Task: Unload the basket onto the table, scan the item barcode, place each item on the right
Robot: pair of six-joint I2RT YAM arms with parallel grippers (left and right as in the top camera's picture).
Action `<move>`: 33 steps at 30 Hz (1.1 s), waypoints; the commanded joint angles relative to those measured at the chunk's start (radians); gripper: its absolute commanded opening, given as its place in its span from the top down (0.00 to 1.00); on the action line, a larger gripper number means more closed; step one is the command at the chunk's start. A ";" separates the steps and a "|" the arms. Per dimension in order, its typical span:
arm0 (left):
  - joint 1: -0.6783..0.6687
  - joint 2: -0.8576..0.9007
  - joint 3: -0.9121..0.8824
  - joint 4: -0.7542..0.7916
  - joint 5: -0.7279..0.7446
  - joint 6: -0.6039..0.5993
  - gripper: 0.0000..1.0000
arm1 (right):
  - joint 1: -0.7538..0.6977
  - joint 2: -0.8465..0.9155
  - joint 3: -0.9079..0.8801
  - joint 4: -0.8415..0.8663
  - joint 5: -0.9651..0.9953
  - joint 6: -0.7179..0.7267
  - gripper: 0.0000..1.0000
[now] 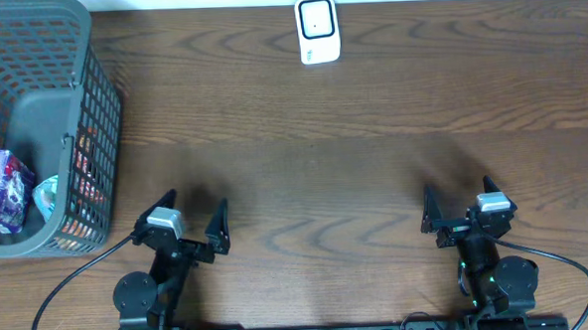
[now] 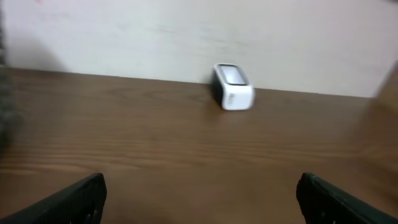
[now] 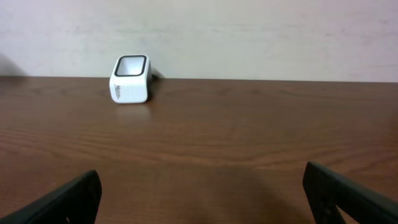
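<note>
The white barcode scanner point(image 1: 318, 30) with a dark window stands at the table's far edge, also seen in the left wrist view point(image 2: 233, 87) and the right wrist view point(image 3: 130, 79). Packaged items lie in the dark mesh basket point(image 1: 93, 104) at the far left: a purple and white packet point(image 1: 2, 188) and a teal one point(image 1: 45, 194). My left gripper point(image 1: 191, 207) point(image 2: 202, 199) is open near the front edge, right of the basket, with nothing between its fingers. The right gripper point(image 1: 459, 193) point(image 3: 202, 199) stands open and empty at the front right.
Brown wooden table point(image 1: 314, 174) with a pale wall behind its far edge. Black cables point(image 1: 56, 295) run from both wrists toward the front edge. Something red point(image 1: 85, 164) shows through the basket's mesh wall.
</note>
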 commanded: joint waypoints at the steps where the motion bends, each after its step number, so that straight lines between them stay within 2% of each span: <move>1: 0.000 0.001 -0.014 -0.013 0.117 -0.079 0.02 | -0.003 0.002 -0.001 -0.003 0.005 0.013 0.01; 3: 0.000 0.001 -0.014 0.063 0.250 -0.222 0.02 | -0.003 0.002 -0.001 -0.003 0.005 0.013 0.01; 5: 0.000 0.001 -0.014 0.165 0.320 -0.321 0.02 | -0.003 0.002 -0.001 -0.003 0.005 0.013 0.01; 8: 0.000 0.001 -0.014 0.396 0.322 -0.438 0.02 | -0.003 0.002 -0.001 -0.003 0.005 0.013 0.01; 12: 0.000 0.001 0.002 0.740 0.282 -0.518 0.02 | -0.003 0.002 -0.001 -0.003 0.005 0.013 0.01; 14: 0.000 0.001 0.038 0.773 0.244 -0.526 0.02 | -0.003 0.002 -0.001 -0.003 0.005 0.013 0.01; 18: 0.000 0.034 0.167 0.756 0.208 -0.507 0.02 | -0.003 0.002 -0.001 -0.003 0.005 0.013 0.01; 22: 0.000 0.154 0.366 0.725 0.210 -0.394 0.02 | -0.003 0.002 -0.001 -0.003 0.005 0.013 0.01; 25: 0.000 0.264 0.537 0.626 0.210 -0.325 0.02 | -0.003 0.002 -0.001 -0.003 0.005 0.013 0.01; 28: 0.000 0.367 0.723 0.424 0.217 -0.322 0.03 | -0.003 0.002 -0.001 -0.003 0.005 0.013 0.01; 31: 0.000 0.468 0.914 0.112 0.290 -0.286 0.02 | -0.003 0.002 -0.001 -0.003 0.005 0.013 0.01; 33: 0.000 0.534 1.033 -0.111 0.351 -0.220 0.02 | -0.003 0.002 -0.001 -0.003 0.005 0.013 0.01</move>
